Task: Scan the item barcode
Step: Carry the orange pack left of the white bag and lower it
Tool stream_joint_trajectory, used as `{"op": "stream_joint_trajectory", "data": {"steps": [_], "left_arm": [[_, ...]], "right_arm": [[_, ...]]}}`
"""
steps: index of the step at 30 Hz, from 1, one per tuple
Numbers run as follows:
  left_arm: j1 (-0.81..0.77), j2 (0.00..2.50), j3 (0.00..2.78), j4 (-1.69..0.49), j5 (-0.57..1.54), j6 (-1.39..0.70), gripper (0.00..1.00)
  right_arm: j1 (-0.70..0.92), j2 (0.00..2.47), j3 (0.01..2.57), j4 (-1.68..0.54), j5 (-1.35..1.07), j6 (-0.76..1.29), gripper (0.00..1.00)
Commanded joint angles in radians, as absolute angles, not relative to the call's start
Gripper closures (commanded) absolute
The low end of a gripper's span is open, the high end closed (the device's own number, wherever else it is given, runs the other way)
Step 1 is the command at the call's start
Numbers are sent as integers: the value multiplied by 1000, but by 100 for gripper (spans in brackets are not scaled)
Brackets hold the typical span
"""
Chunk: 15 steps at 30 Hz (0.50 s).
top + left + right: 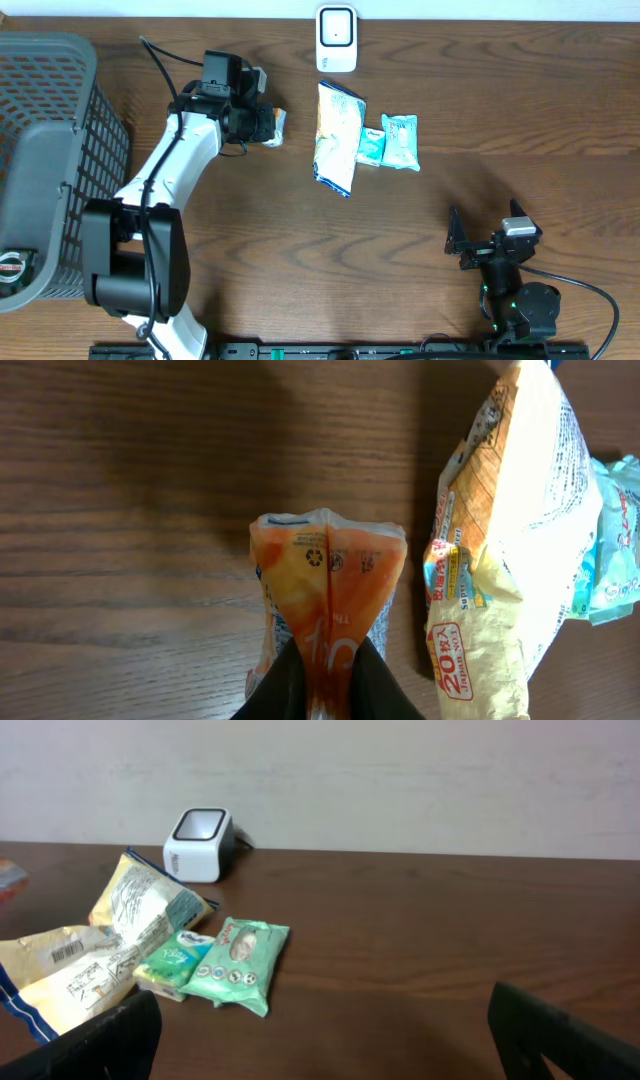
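The one orange packet (328,575) is pinched at its lower end between the left gripper's (262,125) black fingers (275,695), clamped tight on it, left of centre in the upper half of the overhead view, over the table (300,250). One white scanner (336,38) stands at the top centre edge, up and to the right of the packet. Just right of the packet lies one yellow bag (337,135), and against the bag's right side are two packs, a smaller pack (371,146) and a larger pack (401,141), touching. One grey basket (50,150) fills the left edge. The right gripper (487,232), lower right, has its jaws wide apart, holding nothing.
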<state>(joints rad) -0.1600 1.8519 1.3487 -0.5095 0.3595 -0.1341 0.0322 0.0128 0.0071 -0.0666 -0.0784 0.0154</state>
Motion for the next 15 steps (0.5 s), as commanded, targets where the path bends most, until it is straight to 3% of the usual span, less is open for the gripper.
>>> {"op": "stream_joint_trajectory", "data": {"steps": [1,13,15], "left_arm": [[-184,1876,1361,-511,346,-135,92],[-203,1876,1361,-496,301,-135,91],[-203,1876,1361,-496,301,-135,83]], "right_arm": [[40,9,6,-71,-84,22,1],[40,9,6,-71,-84,22,1],[40,9,6,-71,-84,22,1]]}}
